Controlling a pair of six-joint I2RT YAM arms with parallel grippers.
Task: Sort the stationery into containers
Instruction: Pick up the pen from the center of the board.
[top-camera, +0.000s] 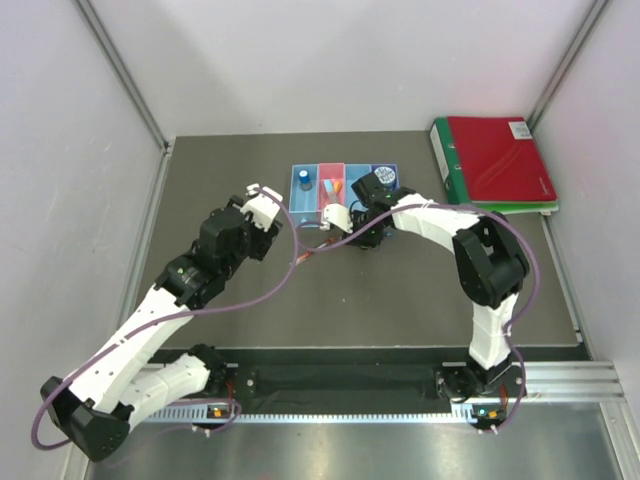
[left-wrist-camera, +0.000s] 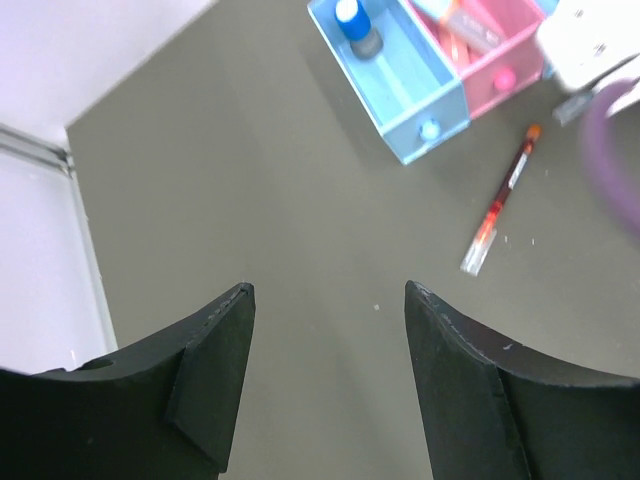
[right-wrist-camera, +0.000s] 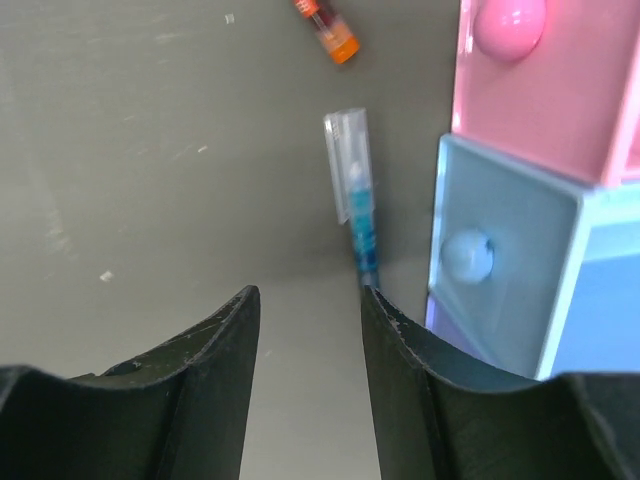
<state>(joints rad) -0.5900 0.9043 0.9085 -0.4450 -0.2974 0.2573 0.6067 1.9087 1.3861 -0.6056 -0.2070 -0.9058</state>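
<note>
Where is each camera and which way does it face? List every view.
Top external: above and behind the bases, looking down on the table; left arm and right arm show.
Left wrist: on its arm, looking past the left gripper at the red pen.
Right wrist: looking past the right gripper at a blue pen.
Shared: both wrist views catch the red pen.

Scene lit evenly, brightly; shadows soft; walls (top-camera: 330, 60) washed pale. Beside bins (right-wrist-camera: 510, 300), blue pen (right-wrist-camera: 358, 200) blurred; right-wrist fingers (right-wrist-camera: 205, 390) rendered dark, defocused.
</note>
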